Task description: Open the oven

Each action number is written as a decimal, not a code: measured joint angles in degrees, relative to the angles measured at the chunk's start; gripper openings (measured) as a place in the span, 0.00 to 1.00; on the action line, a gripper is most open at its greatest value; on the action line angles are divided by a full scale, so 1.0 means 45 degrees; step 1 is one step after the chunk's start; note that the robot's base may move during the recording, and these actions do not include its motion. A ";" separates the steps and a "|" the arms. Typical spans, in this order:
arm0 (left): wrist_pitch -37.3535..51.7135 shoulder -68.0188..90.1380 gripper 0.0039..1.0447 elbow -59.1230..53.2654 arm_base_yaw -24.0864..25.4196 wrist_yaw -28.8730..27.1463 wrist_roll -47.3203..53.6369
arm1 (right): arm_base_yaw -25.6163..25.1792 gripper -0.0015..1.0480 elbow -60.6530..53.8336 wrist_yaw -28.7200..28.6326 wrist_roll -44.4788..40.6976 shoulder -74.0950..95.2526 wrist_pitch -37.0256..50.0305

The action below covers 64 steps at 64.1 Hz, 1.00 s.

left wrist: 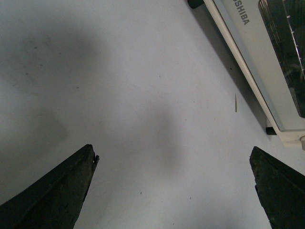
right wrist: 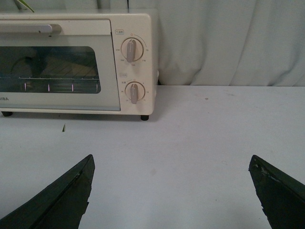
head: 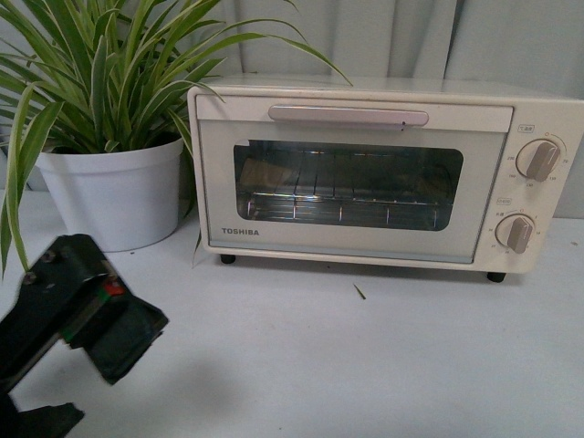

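Note:
The cream-white TOSHIBA oven (head: 365,173) stands at the back of the white table with its glass door shut. Its long pale bar handle (head: 348,116) runs along the top of the door, and two beige knobs (head: 540,161) sit on its right side. A wire rack shows through the window. My left gripper (left wrist: 173,152) is open and empty over bare table, in front of and to the left of the oven (left wrist: 267,71). My right gripper (right wrist: 171,160) is open and empty, low over the table in front of the oven's (right wrist: 71,71) right end. Only the left arm (head: 82,310) shows in the front view.
A spider plant in a white pot (head: 114,192) stands close to the oven's left side. A small dry leaf scrap (head: 359,292) lies on the table (head: 365,365) in front of the oven. A pale curtain (right wrist: 228,43) hangs behind.

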 joint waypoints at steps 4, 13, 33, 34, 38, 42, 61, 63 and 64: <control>0.0345 0.0894 0.94 0.0432 -0.0029 0.0029 -0.0330 | 0.0000 0.91 0.0000 0.0000 0.0000 0.0000 0.0000; 0.0937 0.2429 0.94 0.1224 -0.0107 0.0277 -0.1156 | 0.0000 0.91 0.0000 0.0000 0.0000 0.0000 0.0000; 0.1039 0.3599 0.94 0.2365 -0.0296 0.0321 -0.1953 | 0.0000 0.91 0.0000 0.0000 0.0000 0.0000 0.0000; 0.1044 0.3672 0.94 0.2438 -0.0296 0.0321 -0.2001 | 0.0000 0.91 0.0000 0.0000 0.0000 0.0000 0.0000; 0.1044 0.3871 0.94 0.2647 -0.0287 0.0345 -0.2161 | 0.0000 0.91 0.0000 0.0000 0.0000 0.0000 0.0000; 0.1049 0.4027 0.94 0.2827 -0.0277 0.0350 -0.2312 | 0.0000 0.91 0.0000 0.0000 0.0000 0.0000 0.0000; 0.1044 0.4197 0.94 0.3036 -0.0277 0.0311 -0.2560 | -0.0782 0.91 0.0471 -0.3313 0.0238 0.1146 -0.0709; 0.1044 0.4206 0.94 0.3036 -0.0282 0.0282 -0.2569 | -0.0767 0.91 0.0724 -0.3507 0.0306 0.1695 -0.0675; 0.1044 0.4211 0.94 0.3041 -0.0282 0.0277 -0.2579 | -0.0651 0.91 0.0908 -0.3468 0.0350 0.2074 -0.0593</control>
